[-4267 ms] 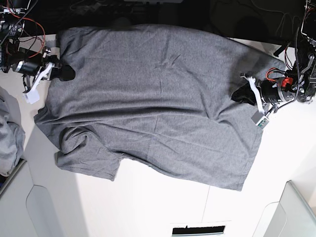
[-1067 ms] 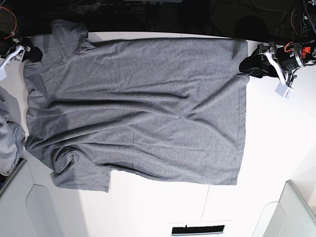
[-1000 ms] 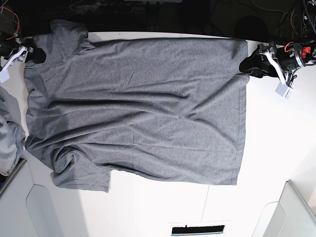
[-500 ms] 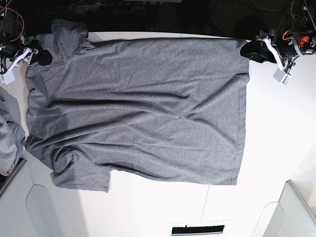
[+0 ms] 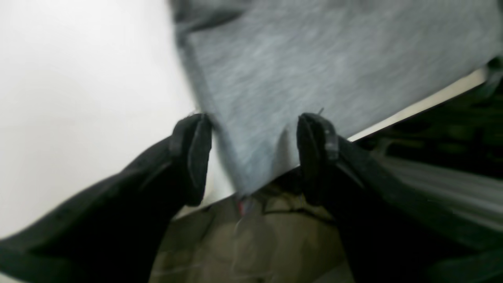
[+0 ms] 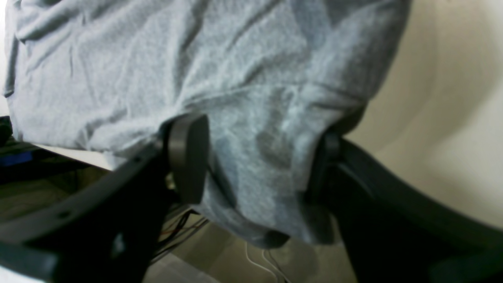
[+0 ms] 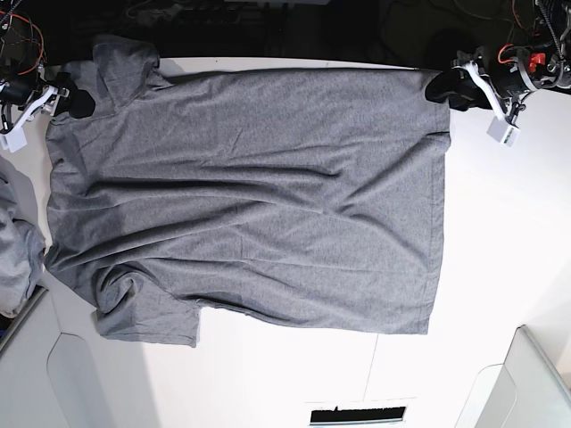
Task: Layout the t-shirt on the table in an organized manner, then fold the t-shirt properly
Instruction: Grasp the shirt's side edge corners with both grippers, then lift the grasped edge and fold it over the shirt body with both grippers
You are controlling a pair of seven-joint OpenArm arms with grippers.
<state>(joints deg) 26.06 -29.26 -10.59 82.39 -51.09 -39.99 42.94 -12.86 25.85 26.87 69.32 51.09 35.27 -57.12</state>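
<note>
While both grippers gape, the t-shirt (image 7: pixel 250 196) lies spread on the table (image 7: pixel 500 259).

Grey heather shirt (image 7: pixel 250 196) spread flat on the white desk (image 7: pixel 500 250), mostly smooth, long shallow creases across the body. One sleeve rumpled, lying on the desk well away from both hands. Top hem corner sits between the spread fingers of the left hand (image 7: pixel 443 89), at the desk edge. Opposite top corner, by the other sleeve, overhangs the desk edge and sags between the parted fingers of the right hand (image 7: pixel 76 100). Desk bare beyond the hem.
</note>
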